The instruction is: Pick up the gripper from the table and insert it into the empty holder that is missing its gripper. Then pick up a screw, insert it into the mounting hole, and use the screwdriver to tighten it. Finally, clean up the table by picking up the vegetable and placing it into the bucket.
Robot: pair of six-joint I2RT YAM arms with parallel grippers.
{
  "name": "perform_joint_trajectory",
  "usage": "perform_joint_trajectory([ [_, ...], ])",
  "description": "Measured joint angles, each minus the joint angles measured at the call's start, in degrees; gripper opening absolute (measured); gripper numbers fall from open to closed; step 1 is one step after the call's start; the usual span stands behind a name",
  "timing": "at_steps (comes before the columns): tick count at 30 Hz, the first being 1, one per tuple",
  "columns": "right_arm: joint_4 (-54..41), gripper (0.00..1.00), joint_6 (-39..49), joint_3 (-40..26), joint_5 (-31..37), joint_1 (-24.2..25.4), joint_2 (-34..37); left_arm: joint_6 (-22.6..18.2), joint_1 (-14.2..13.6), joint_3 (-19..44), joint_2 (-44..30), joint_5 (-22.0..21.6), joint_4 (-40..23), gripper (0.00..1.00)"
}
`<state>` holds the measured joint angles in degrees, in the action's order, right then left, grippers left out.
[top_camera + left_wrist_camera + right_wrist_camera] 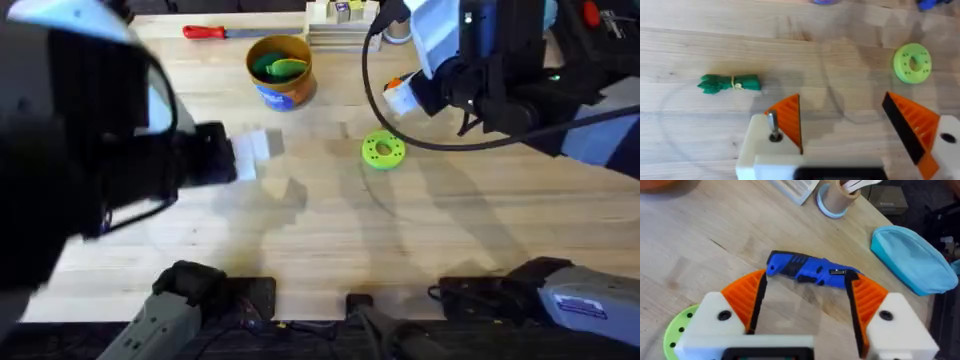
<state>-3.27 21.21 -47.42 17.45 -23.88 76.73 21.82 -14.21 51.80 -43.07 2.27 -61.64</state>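
- Your right pincer stands apart, its white blocky mounts faced with orange ribbed pads, straddling the chunky blue screwdriver on the pale wooden desk; contact is hard to judge.
- Your left pincer is also apart, with the slim dark-green vegetable lying near it on the desk, untouched.
- Overhead, the round yellow-orange bucket holds something green, and a lime disc with holes lies flat nearby.
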Motion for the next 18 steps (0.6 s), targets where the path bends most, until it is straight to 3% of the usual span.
perform_joint_trajectory([
  [2, 0.0, 0.902, 0.0, 0.0, -0.1, 0.0, 0.0, 0.0, 0.6, 3.0, -5.3, -1.7, -0.2, 0.992],
  [6, 0.0, 0.903, 0.0, 0.0, -0.4, 0.0, 0.0, 0.4, 1.4, 6.6, -13.6, -1.0, -0.1, 0.991],
  [9, 0.0, 0.903, 0.0, 0.0, -0.4, 0.0, 0.0, 4.0, 3.3, 7.2, -17.6, -0.4, -1.3, 0.990],
  [11, 0.0, 0.903, 0.0, 0.0, -0.4, 0.0, 0.0, 8.4, 7.2, 7.2, -20.2, -0.3, -3.7, 0.990],
  [16, 0.0, 0.903, 0.0, 0.0, -0.4, 0.0, 0.0, 18.1, 21.2, 7.2, -27.9, -0.3, -7.7, 0.990],
  [18, -0.1, 0.903, 0.0, 0.0, -0.4, 0.0, 0.0, 20.5, 25.4, 7.2, -30.9, 0.4, -7.7, 0.990],
])
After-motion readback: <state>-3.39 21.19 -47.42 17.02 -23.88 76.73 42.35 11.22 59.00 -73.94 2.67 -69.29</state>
